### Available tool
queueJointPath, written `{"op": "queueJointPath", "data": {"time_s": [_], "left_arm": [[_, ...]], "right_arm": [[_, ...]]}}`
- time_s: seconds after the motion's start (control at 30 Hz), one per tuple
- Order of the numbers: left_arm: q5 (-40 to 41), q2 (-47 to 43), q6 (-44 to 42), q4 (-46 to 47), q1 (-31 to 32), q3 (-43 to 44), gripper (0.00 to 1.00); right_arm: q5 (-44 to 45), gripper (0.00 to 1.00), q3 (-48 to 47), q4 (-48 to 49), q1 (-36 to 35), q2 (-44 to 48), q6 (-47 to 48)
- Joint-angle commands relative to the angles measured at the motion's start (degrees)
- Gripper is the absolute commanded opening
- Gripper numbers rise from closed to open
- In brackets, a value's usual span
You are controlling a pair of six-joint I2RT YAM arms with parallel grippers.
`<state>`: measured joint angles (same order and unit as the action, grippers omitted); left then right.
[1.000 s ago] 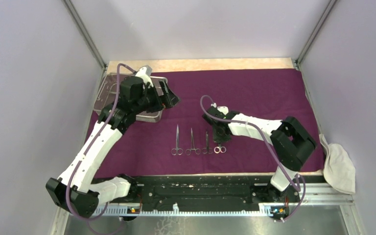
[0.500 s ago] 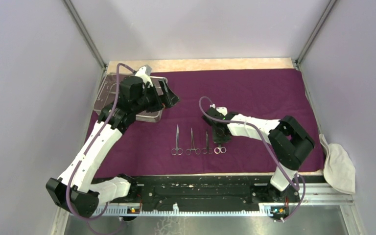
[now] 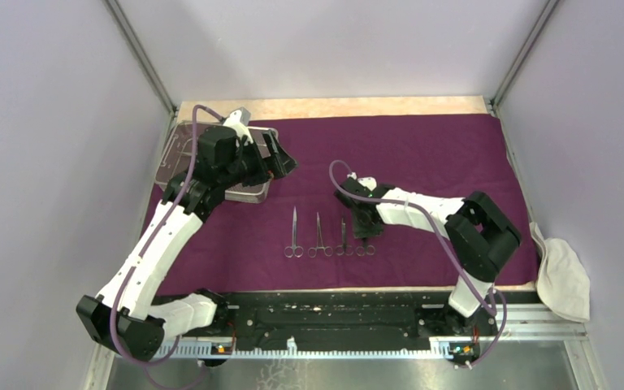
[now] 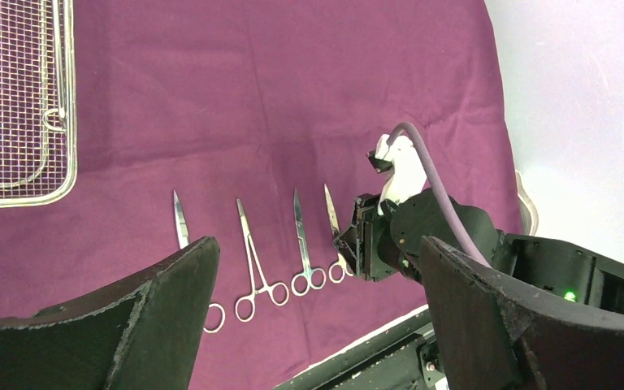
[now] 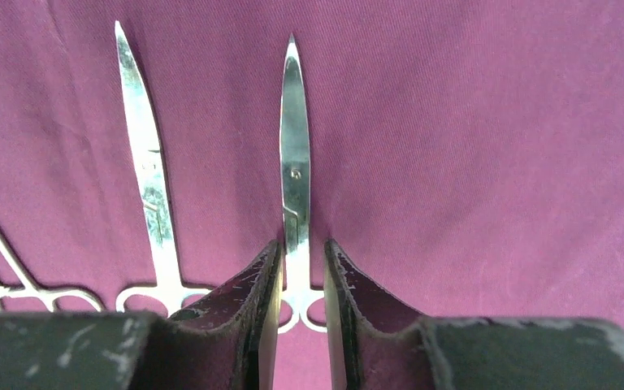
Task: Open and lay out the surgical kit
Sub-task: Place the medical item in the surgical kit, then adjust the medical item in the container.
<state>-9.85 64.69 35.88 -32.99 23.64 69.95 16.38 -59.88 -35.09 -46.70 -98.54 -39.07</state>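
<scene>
Purple cloth wrap (image 3: 422, 154) spread flat over tabletop (image 3: 333, 107). Far left: wire-mesh tray (image 3: 175, 154), only bare mesh showing; left arm (image 3: 162, 236) above it, jaws wide apart. Centre: four steel instruments (image 3: 318, 236) side by side on wrap. Right arm (image 3: 422, 210) low over rightmost scissors (image 5: 296, 162), jaws narrowly apart astride its shanks. Far right: white cloth (image 3: 565, 280) beside wrap.

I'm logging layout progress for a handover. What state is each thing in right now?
Purple wrap: unfolded, spread flat.
Wire-mesh tray: at the wrap's far left corner, visible part empty.
Four instruments: closed, in a row, tips away from the arms.
Rightmost scissors: flat on the wrap, not lifted.
Left gripper: wide open, empty, above the wrap.
Right gripper: slightly open, fingers either side of those scissors.
White cloth: crumpled, off the wrap's right edge.
</scene>
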Motion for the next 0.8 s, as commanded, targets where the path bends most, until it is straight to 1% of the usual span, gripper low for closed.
{"op": "queueJointPath", "data": {"time_s": [0.0, 0.13, 0.2, 0.3, 0.4, 0.5, 0.6, 0.67, 0.77], "left_arm": [[-0.87, -0.20, 0.15, 1.88, -0.37, 0.45, 0.98], [-0.12, -0.06, 0.01, 1.28, -0.43, 0.55, 0.98], [0.15, 0.19, 0.04, 1.24, -0.44, 0.45, 0.98], [1.20, 0.35, -0.44, 1.03, -0.54, 0.49, 0.98], [3.18, 0.23, -1.82, 0.19, -0.73, 0.94, 0.98], [4.05, -0.13, -2.81, -0.67, -1.00, 0.57, 0.98], [5.30, -0.44, -4.15, -2.06, -2.04, 0.72, 0.98], [6.18, -0.32, -4.58, -3.10, -3.55, 1.05, 0.98], [7.88, 0.69, -5.51, -4.65, -5.59, 2.12, 0.98]], "right_arm": [[0.00, 0.25, -8.47, -8.40, 0.29, 2.15, 1.06], [1.84, 0.27, -20.69, -18.85, 2.08, 5.19, 4.32], [1.58, 0.30, -23.68, -20.73, 2.99, 7.44, 6.24], [-3.12, 0.37, -22.32, -19.10, 5.51, 12.03, 9.14], [-9.66, 0.44, -16.52, -15.71, 9.42, 17.18, 12.95], [-13.52, 0.49, -11.80, -13.32, 11.55, 21.68, 16.68], [-13.37, 0.54, -11.13, -13.61, 11.80, 24.75, 19.62], [-12.67, 0.58, -12.92, -14.28, 12.20, 26.71, 21.35], [-12.33, 0.66, -16.16, -15.28, 13.34, 29.52, 23.60]]}}
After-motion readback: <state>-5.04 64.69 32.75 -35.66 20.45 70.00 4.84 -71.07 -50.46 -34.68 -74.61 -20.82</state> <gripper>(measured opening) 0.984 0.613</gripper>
